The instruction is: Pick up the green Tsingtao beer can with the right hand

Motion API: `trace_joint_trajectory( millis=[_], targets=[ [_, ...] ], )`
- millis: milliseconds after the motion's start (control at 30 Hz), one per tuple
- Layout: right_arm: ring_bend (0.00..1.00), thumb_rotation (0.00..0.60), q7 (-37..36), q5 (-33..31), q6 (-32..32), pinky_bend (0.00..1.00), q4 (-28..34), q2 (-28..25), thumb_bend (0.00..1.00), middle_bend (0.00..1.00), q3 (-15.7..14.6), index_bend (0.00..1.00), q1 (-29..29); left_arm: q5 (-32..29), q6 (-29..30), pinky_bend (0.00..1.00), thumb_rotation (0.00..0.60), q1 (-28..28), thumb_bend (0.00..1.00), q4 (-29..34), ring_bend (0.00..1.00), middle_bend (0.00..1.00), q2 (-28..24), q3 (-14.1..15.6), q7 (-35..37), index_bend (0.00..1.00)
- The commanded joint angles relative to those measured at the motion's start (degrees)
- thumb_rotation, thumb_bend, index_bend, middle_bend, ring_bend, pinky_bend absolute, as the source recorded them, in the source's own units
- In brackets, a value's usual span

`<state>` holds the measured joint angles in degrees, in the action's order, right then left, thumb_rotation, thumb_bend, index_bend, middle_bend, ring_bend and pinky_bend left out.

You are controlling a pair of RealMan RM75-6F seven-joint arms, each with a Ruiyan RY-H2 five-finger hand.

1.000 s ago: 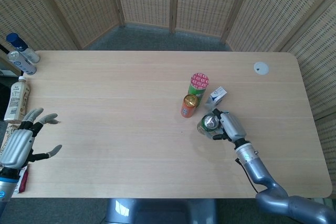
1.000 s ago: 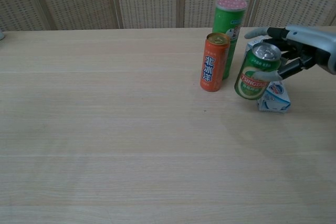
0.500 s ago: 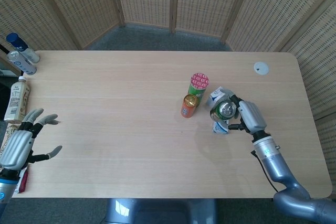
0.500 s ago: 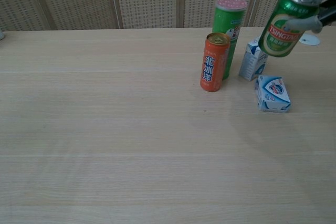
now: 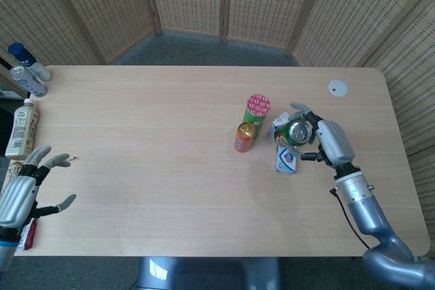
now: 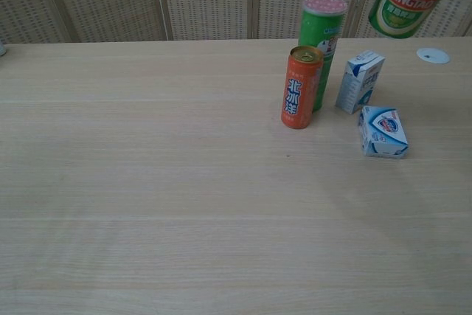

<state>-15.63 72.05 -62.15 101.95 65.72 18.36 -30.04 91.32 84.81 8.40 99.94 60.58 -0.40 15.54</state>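
While the table (image 5: pixel 170 168) spreads wide beneath it, the right hand (image 5: pixel 328 142) grips the green Tsingtao beer can (image 5: pixel 297 132) from the side, holding it tilted and clear of the surface. Just past the can on its far side from the hand stand the tall green canister (image 5: pixel 257 115) and the orange can (image 5: pixel 245 136), with the upright blue-and-white carton (image 6: pixel 359 81) and the small flat packet (image 5: pixel 285 160) below the hand. Well apart, the left hand (image 5: pixel 24 188) hangs at the table's edge with fingers spread, holding nothing.
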Motion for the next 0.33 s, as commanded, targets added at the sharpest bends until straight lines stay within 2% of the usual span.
trace_joint_trajectory(
  millis=[33,333],
  targets=[
    [0.59,0.600,0.6,-0.3,-0.2,0.61,0.5,-0.2,0.31,0.43,0.0,0.14,-0.1,0.0,0.4,0.00,0.566,-0.4,0.27,-0.4,0.08,0.34,-0.2,0.1,0.7,0.19],
    [0.59,0.600,1.9,-1.0,-1.2,0.61,1.7,-0.8,0.31,0.43,-0.2,0.14,0.2,0.1,0.0,0.00,0.568,-0.3,0.27,-1.9,0.08,0.34,0.5,0.2,2.0,0.19]
  ],
)
